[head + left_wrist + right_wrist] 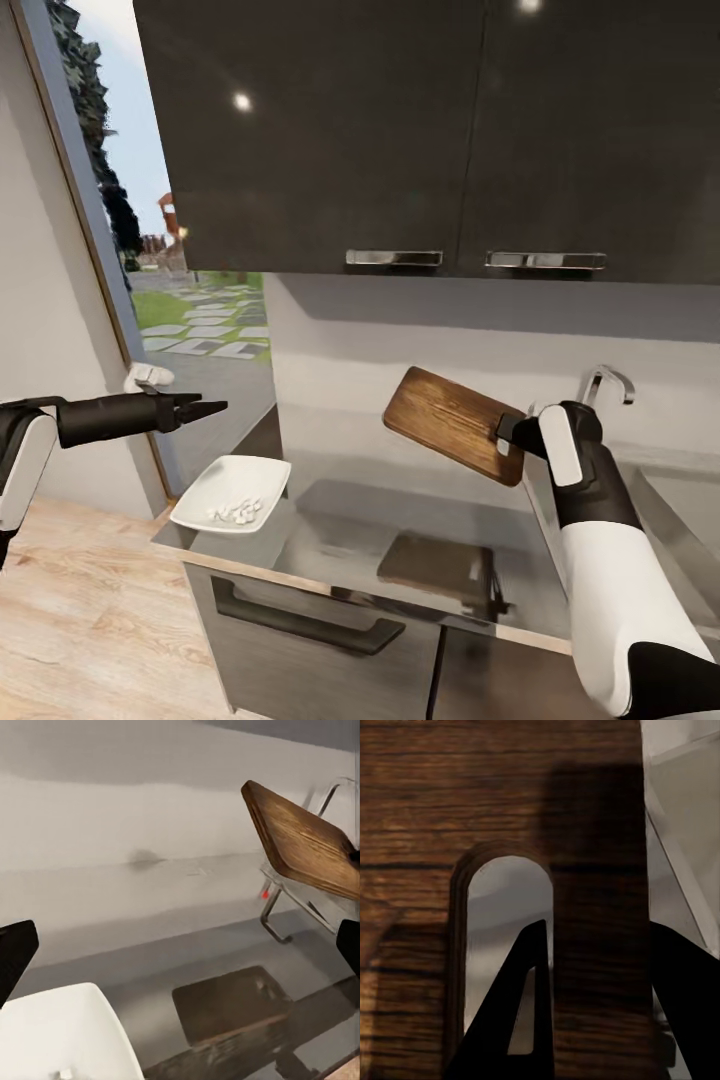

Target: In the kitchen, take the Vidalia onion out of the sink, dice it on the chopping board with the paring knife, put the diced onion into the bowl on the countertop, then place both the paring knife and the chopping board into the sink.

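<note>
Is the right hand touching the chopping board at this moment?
Touching. In the right wrist view one finger goes through the handle slot of the chopping board and the other lies against its edge; in the head view the right hand holds it above the countertop.

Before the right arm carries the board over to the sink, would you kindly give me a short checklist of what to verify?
1. Right gripper clamped on the dark brown wooden chopping board beside its handle slot: ok.
2. Board lifted off the glossy grey countertop: ok.
3. Diced onion in the shallow white bowl: ok.
4. Left gripper away from the board's path: ok.
5. Chrome tap close behind the board: not ok.
6. Paring knife's whereabouts: cannot tell.
</note>
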Robot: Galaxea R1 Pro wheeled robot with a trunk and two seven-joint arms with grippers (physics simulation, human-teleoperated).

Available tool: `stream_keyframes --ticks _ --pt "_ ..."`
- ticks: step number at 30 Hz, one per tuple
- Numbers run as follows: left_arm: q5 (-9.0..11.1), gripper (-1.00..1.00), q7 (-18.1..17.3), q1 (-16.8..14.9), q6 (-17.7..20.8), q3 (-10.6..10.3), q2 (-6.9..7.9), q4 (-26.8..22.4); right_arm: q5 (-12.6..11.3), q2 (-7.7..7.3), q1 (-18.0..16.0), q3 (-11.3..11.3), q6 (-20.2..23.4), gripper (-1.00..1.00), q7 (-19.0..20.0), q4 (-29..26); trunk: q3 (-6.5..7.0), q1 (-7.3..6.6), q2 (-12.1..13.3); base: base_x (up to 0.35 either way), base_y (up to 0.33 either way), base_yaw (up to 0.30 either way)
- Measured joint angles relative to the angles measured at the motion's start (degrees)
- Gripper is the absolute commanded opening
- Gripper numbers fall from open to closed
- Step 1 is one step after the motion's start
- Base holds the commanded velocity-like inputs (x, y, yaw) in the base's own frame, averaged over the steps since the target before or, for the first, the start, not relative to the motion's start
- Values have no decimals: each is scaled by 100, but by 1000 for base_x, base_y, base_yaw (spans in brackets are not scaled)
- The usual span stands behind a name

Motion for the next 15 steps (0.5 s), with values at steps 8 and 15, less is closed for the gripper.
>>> stream_keyframes --ticks 8,15 --pt "-5 100 5 -1 -1 3 -52 3 -115 28 2 -15 185 -100 2 -147 0 0 0 0 0 -176" --pt "-7 100 5 -1 -1 3 -52 3 -234 34 2 -15 193 -100 1 -148 0 0 1 0 0 -277"
